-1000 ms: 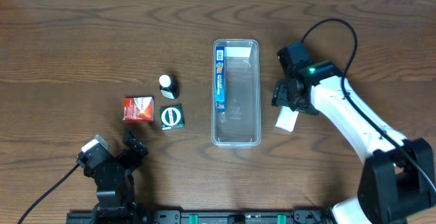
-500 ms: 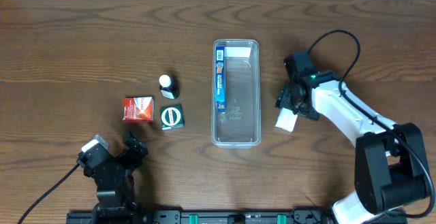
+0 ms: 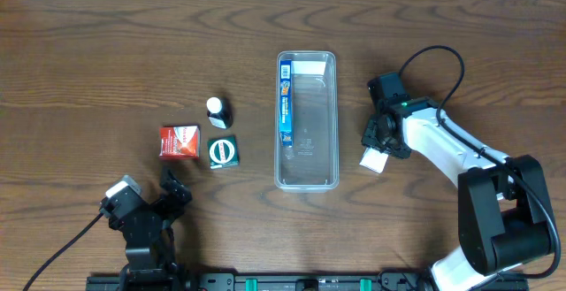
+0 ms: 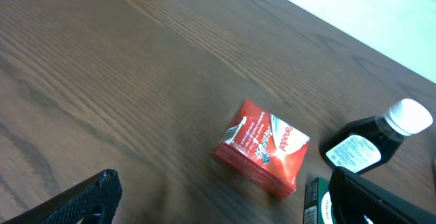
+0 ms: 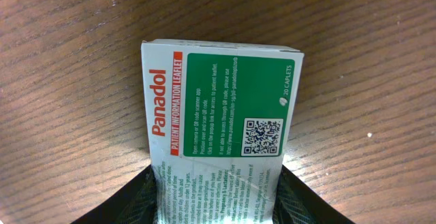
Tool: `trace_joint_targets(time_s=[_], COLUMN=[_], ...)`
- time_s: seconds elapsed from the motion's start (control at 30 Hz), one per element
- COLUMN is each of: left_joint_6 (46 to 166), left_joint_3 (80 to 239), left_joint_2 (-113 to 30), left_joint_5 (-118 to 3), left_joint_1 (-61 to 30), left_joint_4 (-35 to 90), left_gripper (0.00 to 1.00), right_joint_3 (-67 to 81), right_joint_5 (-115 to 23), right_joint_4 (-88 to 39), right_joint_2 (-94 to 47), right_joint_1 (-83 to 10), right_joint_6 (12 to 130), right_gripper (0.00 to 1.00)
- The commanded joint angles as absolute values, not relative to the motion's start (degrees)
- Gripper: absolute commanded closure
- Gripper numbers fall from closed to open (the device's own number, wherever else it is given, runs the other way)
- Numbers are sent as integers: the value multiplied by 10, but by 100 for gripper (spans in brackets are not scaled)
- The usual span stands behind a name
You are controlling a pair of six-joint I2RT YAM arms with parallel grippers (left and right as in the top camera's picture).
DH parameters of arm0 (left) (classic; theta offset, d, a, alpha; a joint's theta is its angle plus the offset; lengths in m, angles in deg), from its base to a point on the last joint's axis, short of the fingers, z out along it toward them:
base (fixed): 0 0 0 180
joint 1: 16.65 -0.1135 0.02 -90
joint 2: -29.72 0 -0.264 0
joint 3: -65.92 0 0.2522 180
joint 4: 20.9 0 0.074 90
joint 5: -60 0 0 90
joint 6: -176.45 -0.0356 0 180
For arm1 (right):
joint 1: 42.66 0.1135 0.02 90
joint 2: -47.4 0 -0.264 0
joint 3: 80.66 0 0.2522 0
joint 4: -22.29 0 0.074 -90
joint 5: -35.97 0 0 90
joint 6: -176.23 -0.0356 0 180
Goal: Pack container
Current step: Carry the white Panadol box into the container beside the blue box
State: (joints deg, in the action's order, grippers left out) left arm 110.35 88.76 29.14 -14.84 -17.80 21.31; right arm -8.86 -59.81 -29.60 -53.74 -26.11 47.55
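The container (image 3: 311, 145) is a long clear plastic tray in the middle of the table, with a white label at its far end. A narrow blue box (image 3: 286, 101) lies inside along its left wall. My right gripper (image 3: 380, 139) is to the right of the tray, shut on a white and green Panadol box (image 3: 373, 160) that rests on the wood. In the right wrist view the box (image 5: 221, 101) sits between both fingers (image 5: 218, 200). My left gripper (image 3: 168, 194) is open and empty near the front left edge.
A red box (image 3: 179, 141), a green box (image 3: 224, 152) and a dark bottle with a white cap (image 3: 217, 111) stand left of the tray. The left wrist view shows the red box (image 4: 262, 149), the bottle (image 4: 368, 142) and the green box (image 4: 315, 200) ahead of the open fingers (image 4: 225, 210).
My right gripper has moved a little forward and down onto the Panadol box, and the box has shifted slightly. The left arm has not moved.
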Motion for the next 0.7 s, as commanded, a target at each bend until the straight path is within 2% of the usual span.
trace_joint_targets(time_s=[0.0, 0.2, 0.43, 0.67], left_joint_6=[1096, 1096, 1096, 1096], left_joint_3=[877, 877, 877, 877], left_joint_2=[295, 295, 295, 295], left_joint_5=[-145, -145, -145, -145], left_joint_1=[-182, -182, -182, -182], left_joint_4=[214, 214, 214, 214], left_gripper=[2, 2, 2, 2], right_joint_3=[-86, -59, -4, 1], right_joint_5=[-601, -602, -596, -596], right_joint_4=[-298, -336, -374, -297], right_joint_2=[-533, -477, -336, -291], right_joint_1=[-262, -262, -238, -147], right_joint_6=[518, 567, 582, 582], right_gripper=[53, 56, 60, 61])
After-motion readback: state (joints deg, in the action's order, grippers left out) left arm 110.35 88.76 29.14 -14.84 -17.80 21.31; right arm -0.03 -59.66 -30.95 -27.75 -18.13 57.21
